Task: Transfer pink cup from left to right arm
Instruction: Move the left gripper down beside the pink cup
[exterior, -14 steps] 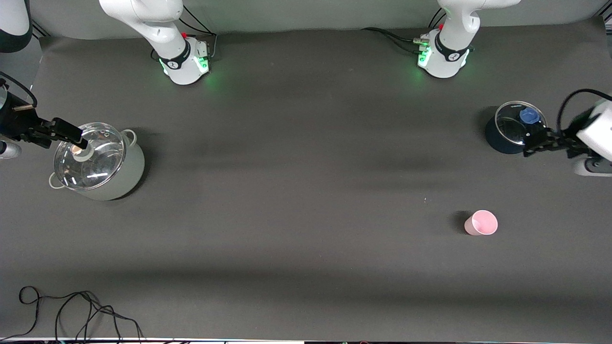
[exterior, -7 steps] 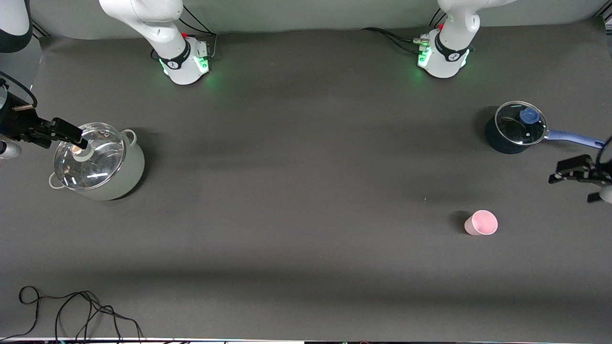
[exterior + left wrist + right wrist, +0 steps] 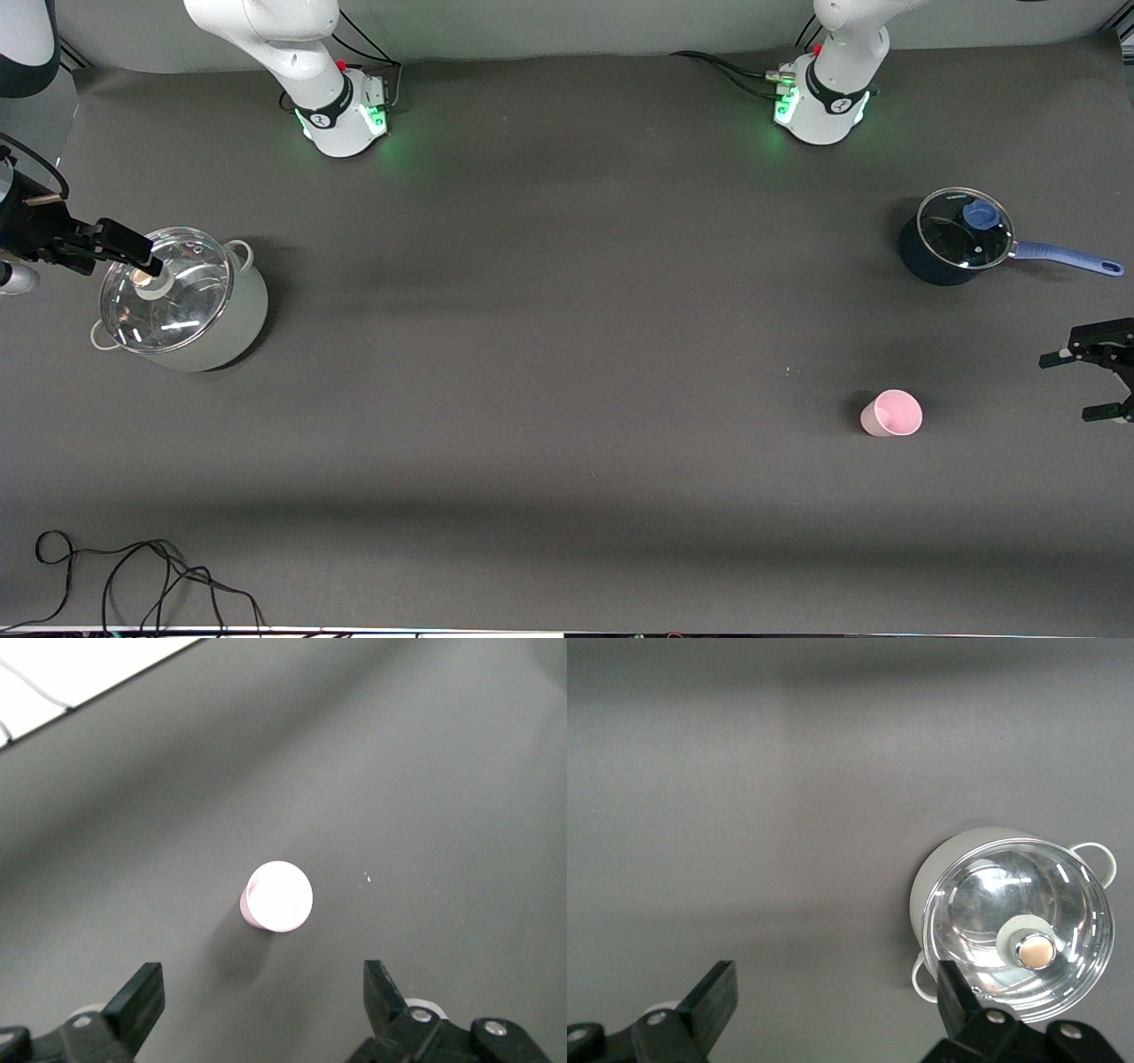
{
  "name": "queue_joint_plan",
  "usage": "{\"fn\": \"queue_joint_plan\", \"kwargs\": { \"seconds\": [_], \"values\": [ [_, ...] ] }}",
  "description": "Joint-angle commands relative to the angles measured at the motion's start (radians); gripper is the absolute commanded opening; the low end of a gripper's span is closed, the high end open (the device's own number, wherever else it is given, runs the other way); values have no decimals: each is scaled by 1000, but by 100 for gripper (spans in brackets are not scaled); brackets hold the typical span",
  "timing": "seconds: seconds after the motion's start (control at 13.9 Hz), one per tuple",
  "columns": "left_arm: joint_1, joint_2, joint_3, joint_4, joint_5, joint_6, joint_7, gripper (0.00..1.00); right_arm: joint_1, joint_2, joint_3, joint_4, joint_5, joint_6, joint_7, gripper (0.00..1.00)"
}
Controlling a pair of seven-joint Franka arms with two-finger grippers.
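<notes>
The pink cup (image 3: pixel 891 414) stands upright and alone on the dark table, toward the left arm's end. It shows as a bright round mouth (image 3: pixel 278 896) in the left wrist view. My left gripper (image 3: pixel 1070 387) hovers over the table's edge at that end, well apart from the cup, its skeletal fingers open and empty. In its wrist view the left gripper (image 3: pixel 264 992) has the cup ahead of its spread fingers. My right gripper (image 3: pixel 133 252) waits open over the glass lid's rim of a grey pot; the right gripper (image 3: pixel 833 992) holds nothing.
A grey pot with a glass lid (image 3: pixel 182 301) sits at the right arm's end, also the pot (image 3: pixel 1019 930) in the right wrist view. A dark blue saucepan (image 3: pixel 961 235) with a glass lid and long handle lies farther from the front camera than the cup. Loose cables (image 3: pixel 133 576) trail near the front edge.
My left gripper has swung away from over the blue saucepan, toward the front camera and level with the cup, still open. The right arm and the cup have not moved.
</notes>
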Motion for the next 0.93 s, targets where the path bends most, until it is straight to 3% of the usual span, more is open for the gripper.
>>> {"fn": "queue_joint_plan", "kwargs": {
  "seconds": [0.0,0.43,0.86],
  "values": [
    [64,31,-7,-25,-90,-11,187,100,-1,1,0,10,15,-10,17,100],
    [129,129,-9,-132,-213,-5,529,100,-1,1,0,12,15,-10,17,100],
    [161,227,-9,-270,-461,87,965,100,-1,-1,0,12,15,-10,19,100]
  ]
}}
